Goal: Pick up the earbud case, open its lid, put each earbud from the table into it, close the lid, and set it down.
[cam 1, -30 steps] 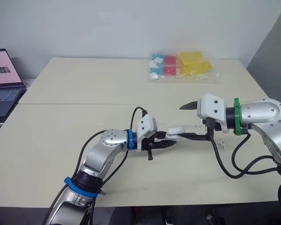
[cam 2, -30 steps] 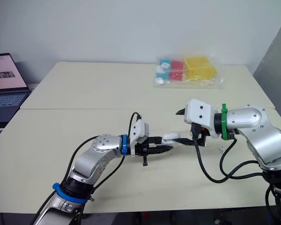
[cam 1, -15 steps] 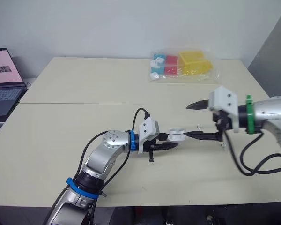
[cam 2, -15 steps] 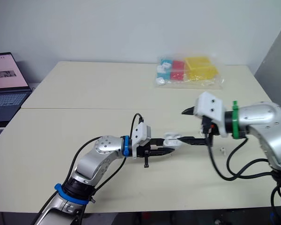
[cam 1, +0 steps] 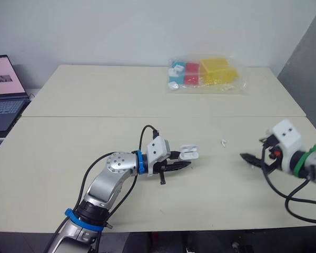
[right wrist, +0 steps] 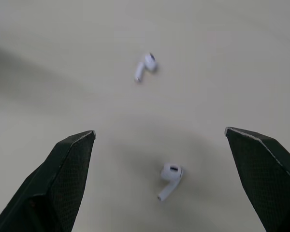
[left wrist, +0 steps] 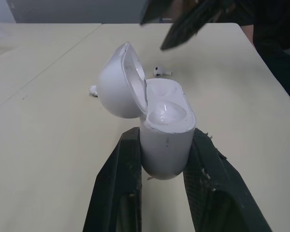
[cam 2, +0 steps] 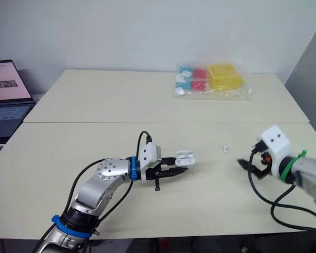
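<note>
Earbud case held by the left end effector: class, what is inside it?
The earbud case is open and its two wells look empty; the earbuds lie on the table. The wells' depths are hidden.

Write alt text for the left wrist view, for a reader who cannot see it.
A glossy white plastic earbud case, its rounded lid hinged open, is clamped between the two black fingers of the left gripper. Beyond it, two small white earbuds lie apart on the beige tabletop.
</note>
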Motion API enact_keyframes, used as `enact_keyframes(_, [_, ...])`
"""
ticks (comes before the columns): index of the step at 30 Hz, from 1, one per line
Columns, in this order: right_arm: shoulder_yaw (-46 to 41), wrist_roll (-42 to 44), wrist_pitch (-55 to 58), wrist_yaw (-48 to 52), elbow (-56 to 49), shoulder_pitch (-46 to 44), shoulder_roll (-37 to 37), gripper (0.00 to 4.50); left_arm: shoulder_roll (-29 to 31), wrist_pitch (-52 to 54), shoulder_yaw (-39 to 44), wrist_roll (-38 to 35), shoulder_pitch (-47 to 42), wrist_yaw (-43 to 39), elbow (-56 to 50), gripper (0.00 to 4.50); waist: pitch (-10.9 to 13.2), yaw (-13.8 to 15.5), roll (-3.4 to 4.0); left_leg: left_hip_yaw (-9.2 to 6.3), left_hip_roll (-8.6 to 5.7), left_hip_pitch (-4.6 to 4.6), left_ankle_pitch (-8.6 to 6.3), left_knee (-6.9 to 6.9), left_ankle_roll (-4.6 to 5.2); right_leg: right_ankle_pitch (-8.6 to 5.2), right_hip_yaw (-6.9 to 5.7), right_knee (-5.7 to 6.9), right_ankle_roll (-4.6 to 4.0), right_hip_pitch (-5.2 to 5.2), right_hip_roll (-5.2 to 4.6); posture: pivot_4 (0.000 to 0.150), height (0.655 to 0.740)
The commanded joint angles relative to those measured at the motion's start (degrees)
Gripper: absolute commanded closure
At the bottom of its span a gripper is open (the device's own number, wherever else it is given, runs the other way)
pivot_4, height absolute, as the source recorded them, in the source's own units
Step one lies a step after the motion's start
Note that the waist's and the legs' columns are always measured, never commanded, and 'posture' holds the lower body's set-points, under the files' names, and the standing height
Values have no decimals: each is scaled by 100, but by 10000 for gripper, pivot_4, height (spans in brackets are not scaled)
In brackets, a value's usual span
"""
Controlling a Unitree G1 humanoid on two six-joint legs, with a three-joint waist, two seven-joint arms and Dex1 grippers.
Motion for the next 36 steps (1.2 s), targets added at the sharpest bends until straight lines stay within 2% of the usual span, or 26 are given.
enact_keyframes(1, [-173, -143, 48, -436, 331, -244, 327, 0, -43, -98, -45, 0, -79, 9, -184, 37335, 0, -8, -2, 0, 0, 0, 0, 0, 0, 0, 0, -2, 0, 1, 1, 1500, 7400])
enact_keyframes(7, [-104, -172, 3, -526, 900, -245, 546, 0, -16, -84, -45, -5, -76, -25, -194, 37335, 0, 1, -2, -4, 0, -4, 0, -4, 0, -1, -5, -6, -1, 2, 4, 1500, 7400])
enact_keyframes(25, [34, -202, -610, -424, 1319, 52, 588, 0, 4, -36, -53, 3, -58, 13, -219, 37335, 0, -7, -2, -4, 1, 0, 0, 0, 1, 0, -2, -7, 1, 7, 5, 1500, 7400])
enact_keyframes(29, [73, -174, -539, -451, 1291, 29, 654, 8579, -3, -20, -57, 2, -59, 20, -222, 37335, 0, -7, -2, -4, 1, 0, 0, 0, 1, 0, -2, -7, 1, 7, 5, 1500, 7400])
enact_keyframes(36, [75, -154, -482, -429, 1247, 8, 603, 34379, 6, -42, -62, 26, -67, 5, -196, 37335, 0, 0, -2, -4, -1, -2, 0, 0, 1, 0, -3, -10, 1, 8, 4, 1500, 7400])
